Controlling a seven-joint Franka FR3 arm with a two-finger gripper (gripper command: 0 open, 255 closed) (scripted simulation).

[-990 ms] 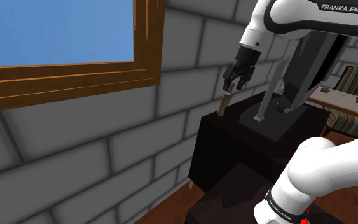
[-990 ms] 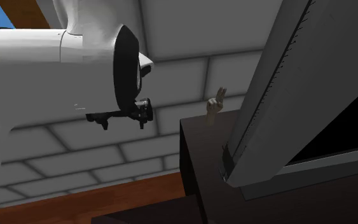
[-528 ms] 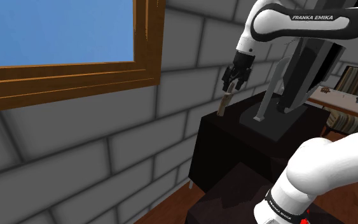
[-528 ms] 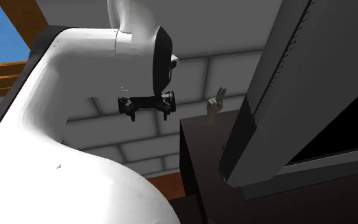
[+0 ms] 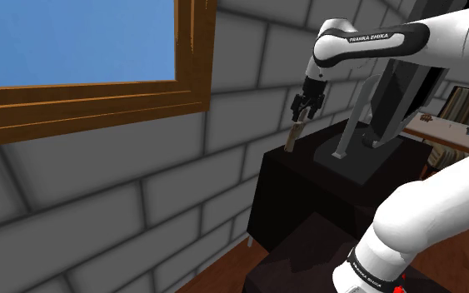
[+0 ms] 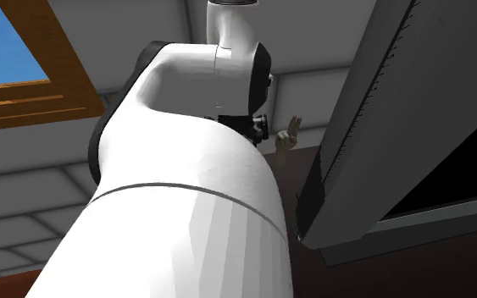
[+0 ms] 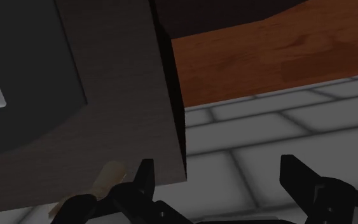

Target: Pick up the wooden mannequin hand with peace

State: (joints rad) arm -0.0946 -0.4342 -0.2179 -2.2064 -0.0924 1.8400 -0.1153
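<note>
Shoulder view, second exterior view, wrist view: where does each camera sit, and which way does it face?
Shoulder view: beside the stand, facing the brick wall and window; the white arm reaches to the mannequin hand on the dark cabinet.
Second exterior view: above the cabinet top and close to the arm, looking slightly down past a tilted screen toward the wall.
Wrist view: above the cabinet's edge, looking down at floor and wall; open fingers show.
Shared: all three show the mannequin hand.

Matt tan mannequin hand point(image 5: 291, 137), perhaps wood.
</note>
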